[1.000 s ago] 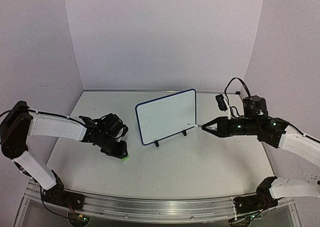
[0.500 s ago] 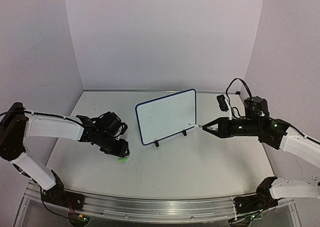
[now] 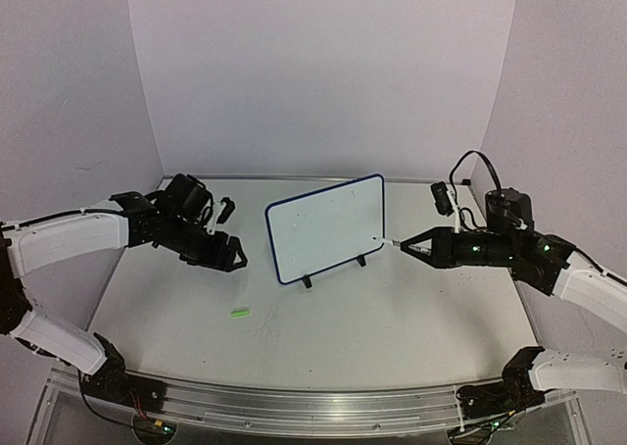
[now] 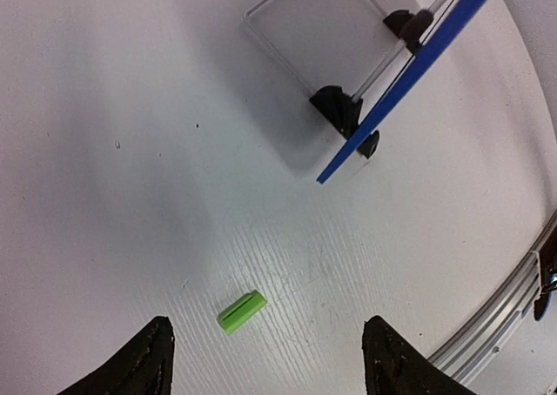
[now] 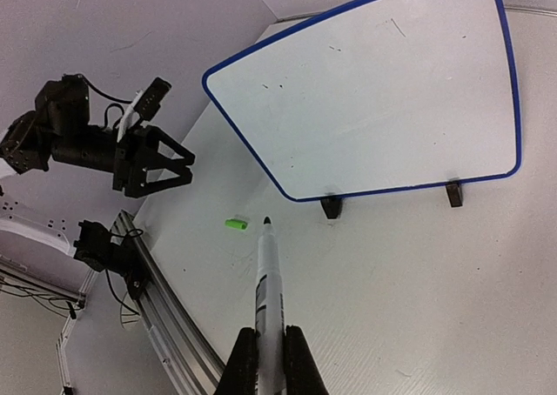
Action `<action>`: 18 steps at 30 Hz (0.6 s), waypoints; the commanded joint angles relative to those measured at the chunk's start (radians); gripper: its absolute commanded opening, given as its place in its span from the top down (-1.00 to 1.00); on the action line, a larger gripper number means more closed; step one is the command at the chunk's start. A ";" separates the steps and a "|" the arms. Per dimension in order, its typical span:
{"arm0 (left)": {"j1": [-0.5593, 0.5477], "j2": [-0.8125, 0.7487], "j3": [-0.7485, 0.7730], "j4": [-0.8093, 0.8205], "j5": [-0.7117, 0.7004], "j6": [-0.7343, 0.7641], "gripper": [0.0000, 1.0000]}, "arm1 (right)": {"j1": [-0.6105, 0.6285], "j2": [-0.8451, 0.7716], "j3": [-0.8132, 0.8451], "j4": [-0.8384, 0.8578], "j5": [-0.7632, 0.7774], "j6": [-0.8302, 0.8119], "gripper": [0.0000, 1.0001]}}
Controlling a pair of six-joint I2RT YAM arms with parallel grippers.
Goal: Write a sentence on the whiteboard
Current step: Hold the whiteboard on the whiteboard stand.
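Whiteboard (image 3: 326,227): stood on the table (image 3: 392,318), approx. mid-table, btwn the two grippers; blue rim, rounded corners, leaned back.
Board face: white, turned toward the arms; only a few faint specks seen in R wrist view.
Wire stand (image 4: 287,51): thin frame behind the board, seen in L wrist view; black feet (image 5: 331,207) rested on the table.
L gripper (image 3: 233,257): hung above the table to the left of the board, well apart from it; jaws spread wide, gripping nothing.
Green piece (image 3: 240,313): small, short, lay flat on the table, near side of the L gripper and apart from it; in L wrist view it showed btwn the two fingertips, lower down on the surface.
R gripper (image 5: 261,360): right of the board, pointed toward it; jaws closed tight on the marker (image 5: 268,282).
Marker: white barrel, dark tip bared, held lengthwise w/ tip forward.
Marker tip: just beside the board's lower right corner in top view; contact w/ the board could not be told.
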 commanded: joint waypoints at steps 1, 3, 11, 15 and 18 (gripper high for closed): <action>0.088 -0.014 0.161 -0.090 0.143 0.152 -0.47 | -0.001 0.033 0.044 0.027 -0.013 -0.019 1.00; 0.110 0.012 0.219 -0.100 0.192 0.196 -0.47 | -0.001 0.055 0.054 0.044 -0.027 -0.023 1.00; 0.144 0.099 0.310 0.056 0.376 0.312 -0.47 | 0.005 0.167 0.100 0.165 -0.086 -0.040 1.00; 0.144 0.164 0.340 0.100 0.396 0.370 -0.47 | 0.012 0.238 0.143 0.217 -0.116 -0.059 1.00; 0.144 0.221 0.386 0.087 0.383 0.417 -0.47 | 0.021 0.282 0.166 0.242 -0.121 -0.073 1.00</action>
